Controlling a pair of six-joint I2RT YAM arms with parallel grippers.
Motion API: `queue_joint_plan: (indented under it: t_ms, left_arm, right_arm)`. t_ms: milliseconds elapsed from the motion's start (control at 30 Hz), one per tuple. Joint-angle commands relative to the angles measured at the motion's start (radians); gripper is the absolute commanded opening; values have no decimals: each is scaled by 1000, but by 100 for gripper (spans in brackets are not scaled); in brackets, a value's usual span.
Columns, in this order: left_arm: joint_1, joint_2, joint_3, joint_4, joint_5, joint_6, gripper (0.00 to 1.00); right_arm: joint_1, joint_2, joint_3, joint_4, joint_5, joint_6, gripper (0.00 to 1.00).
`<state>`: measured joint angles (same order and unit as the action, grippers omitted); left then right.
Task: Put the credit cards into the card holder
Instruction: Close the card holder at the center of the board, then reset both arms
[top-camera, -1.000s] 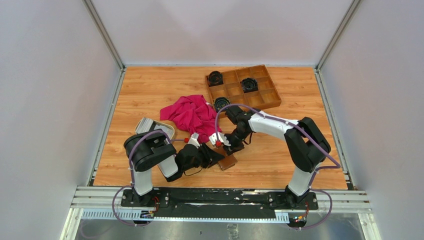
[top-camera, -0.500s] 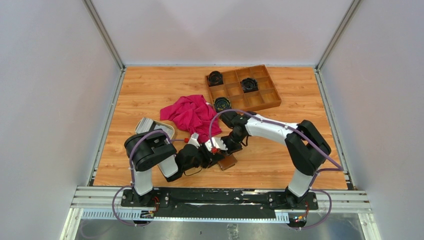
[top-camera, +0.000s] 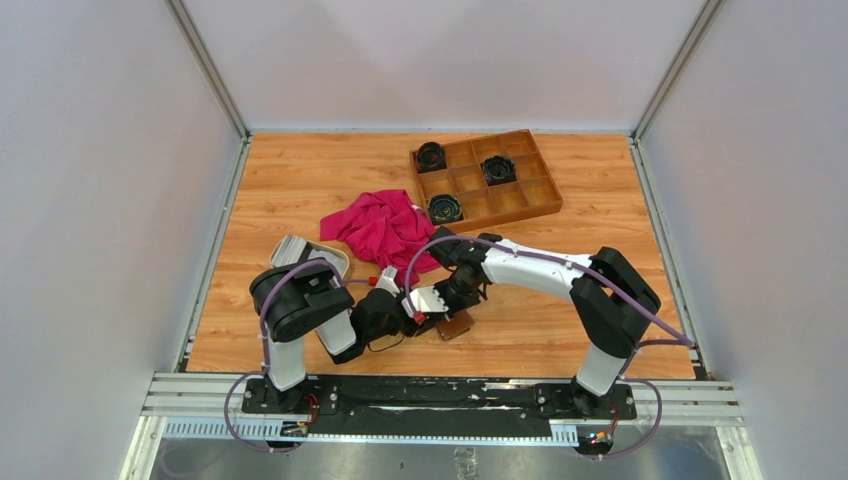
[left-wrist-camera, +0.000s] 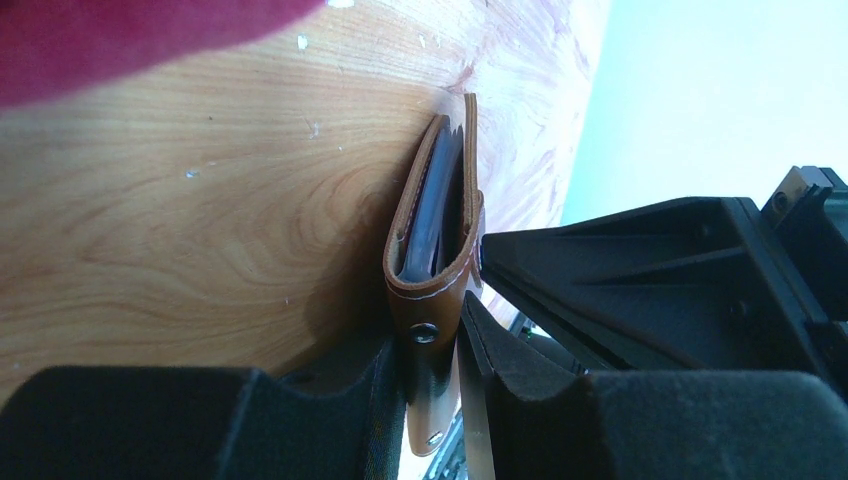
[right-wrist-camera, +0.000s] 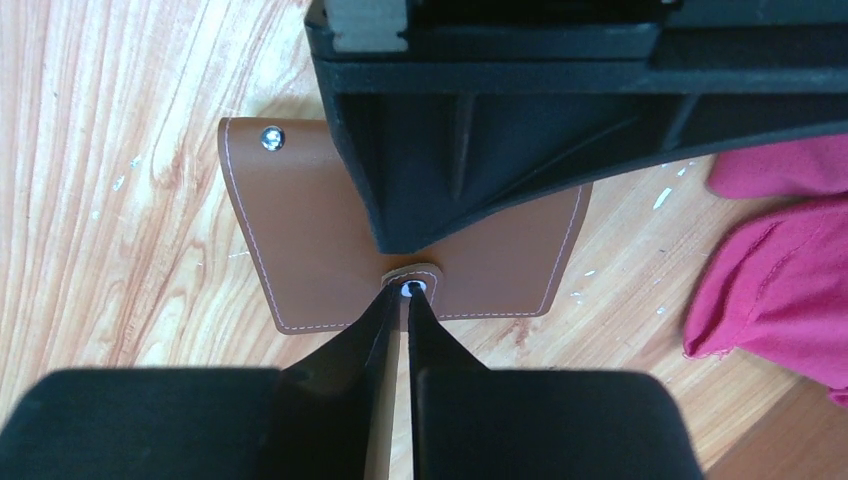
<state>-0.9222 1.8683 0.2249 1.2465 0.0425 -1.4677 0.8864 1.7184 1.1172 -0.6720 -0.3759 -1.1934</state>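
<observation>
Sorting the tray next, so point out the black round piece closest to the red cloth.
The black round piece in the tray's near-left corner compartment, right by the red cloth; the other two sit farther back in the tray.

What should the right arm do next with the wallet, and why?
Probably pull the snap tab gently away to unsnap it. The right gripper looks pinched on that tab, the left gripper clamps the card holder by one end, and the holder is folded shut, so no card can go in yet.
</observation>
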Motion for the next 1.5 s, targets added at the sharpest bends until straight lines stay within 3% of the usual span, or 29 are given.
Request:
queue_joint_plan:
  t_ms: [0,167,367,533,667,800,1033,1133,1200,1367,1467]
  left_arm:
    - [4,49,-33,-179,-17,49,29]
    - [6,51,-37,-163,-14,50,29]
    - [20,49,-63,-114,-3,64,34]
    - [31,31,-74,-82,4,117,42]
    - [42,-36,-70,-154,-5,194,46]
    - [46,-219,-46,-436,-69,332,47]
    - [45,-708,-9,-877,-199,653,48]
    - [46,-892,77,-1085,-244,792,52]
    - [45,-1001,167,-1255,-306,893,60]
    - [49,-1194,392,-1554,-439,1138,94]
    - [52,-1270,496,-1622,-441,1231,100]
  right_arm:
    - [79,75,-56,14,-32,12,8]
    - [81,65,-43,9,-32,57,10]
    - [4,-33,-3,-17,-64,121,21]
    - [-98,-158,-31,-28,-144,149,34]
    - [-178,-276,-59,-32,-198,156,54]
    - [-296,-375,-56,-34,-257,207,63]
    - [-493,-497,-8,-67,-359,315,69]
    - [-578,-558,3,-68,-402,355,72]
    - [-622,-591,14,-72,-406,402,74]
    - [-708,-646,53,-85,-363,502,79]
    - [-752,-659,100,-93,-365,593,87]
